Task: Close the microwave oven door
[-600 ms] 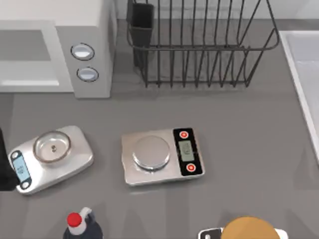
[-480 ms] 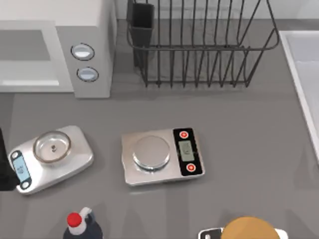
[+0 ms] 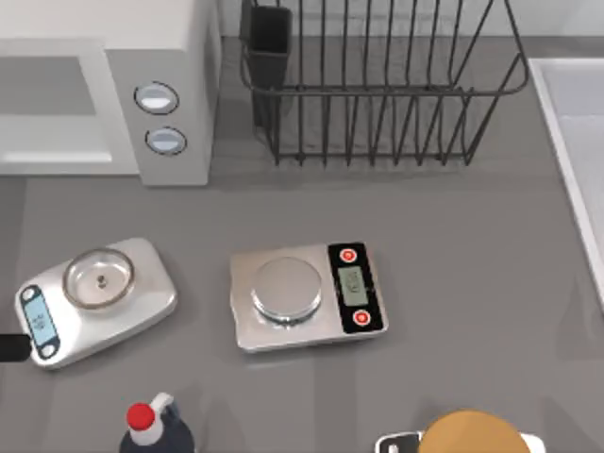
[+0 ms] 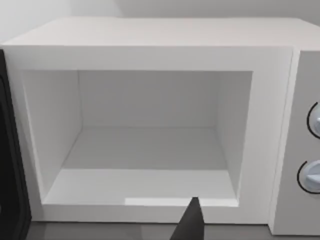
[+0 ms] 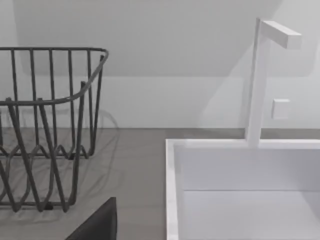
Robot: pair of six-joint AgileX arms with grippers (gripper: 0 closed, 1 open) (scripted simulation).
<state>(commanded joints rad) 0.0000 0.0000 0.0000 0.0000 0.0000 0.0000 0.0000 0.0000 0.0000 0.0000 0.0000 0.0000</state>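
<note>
Left claw [image 4: 190, 224] first: on the left wrist cam I get one dark tip of it poking in, hanging right in front of the microwave oven [image 4: 150, 55], roughly level with the cavity's front lip. Honestly can't tell how wide it's open, and as far as I can see it's not holding or touching anything.

What changed: half a second ago the left arm [image 3: 9, 348] was a tall dark slab at the top view's left edge beside the round-pan scale [image 3: 94, 297]. Now it's just a sliver there, so the arm has slid off to the left. My read is it's swinging round to get behind the door, and no push has started.

The oven sits at the table's far left corner, cavity wide open and empty. The microwave oven door [image 4: 9, 165] looks like the dark panel standing out from the hinge side of the opening, fully swung out. So nothing of the task is done yet.

Further out: the knob panel [image 3: 160, 118], then the black dish rack [image 3: 377, 90] beside the oven, and the flat scale [image 3: 307, 294] mid-table. The right gripper [image 5: 97, 224] is parked between the rack and the sink [image 5: 172, 190]; can't tell its state either.
</note>
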